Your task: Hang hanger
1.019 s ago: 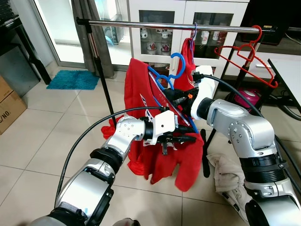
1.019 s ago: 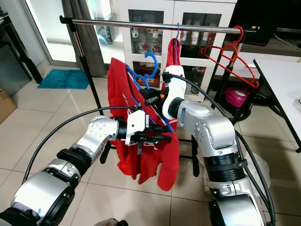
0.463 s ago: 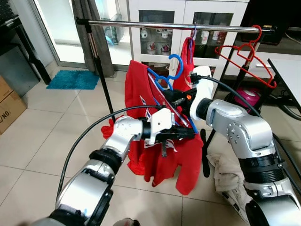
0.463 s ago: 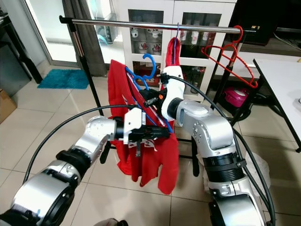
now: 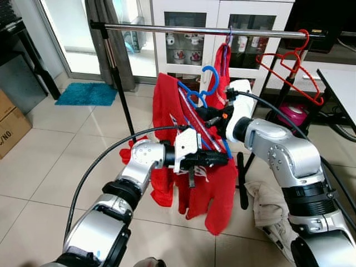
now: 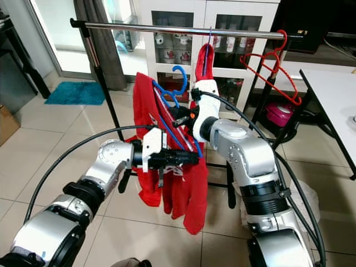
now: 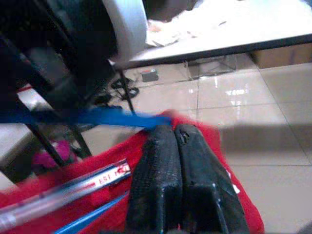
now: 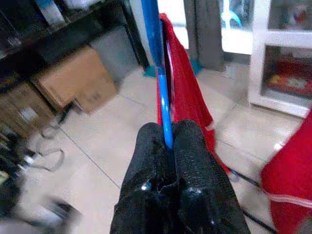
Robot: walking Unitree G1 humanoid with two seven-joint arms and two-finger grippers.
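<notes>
A blue hanger [image 5: 210, 78] carries a red shirt [image 5: 167, 105] and is held tilted below the metal rail [image 5: 167, 28], its hook off the rail. My right gripper [image 5: 203, 118] is shut on the hanger's blue arm [image 8: 159, 78]. My left gripper [image 5: 222, 159] reaches in from below, its fingers [image 7: 161, 161] pressed together on the red shirt [image 7: 209, 141] at the hanger's lower end. A second red garment [image 5: 223, 64] hangs on the rail just behind.
A red empty hanger hangs at the rail's right end. The rack's left post [image 5: 117, 78] stands on the tiled floor. A white glass-door cabinet [image 5: 192, 33] is behind. Crumpled cloth [image 5: 267, 208] lies on the floor to the right. A cardboard box [image 5: 8, 125] sits far left.
My left gripper has stayed at about the same height, and the shirt has bunched narrower and shifted a little right. The right gripper keeps its hold on the hanger.
</notes>
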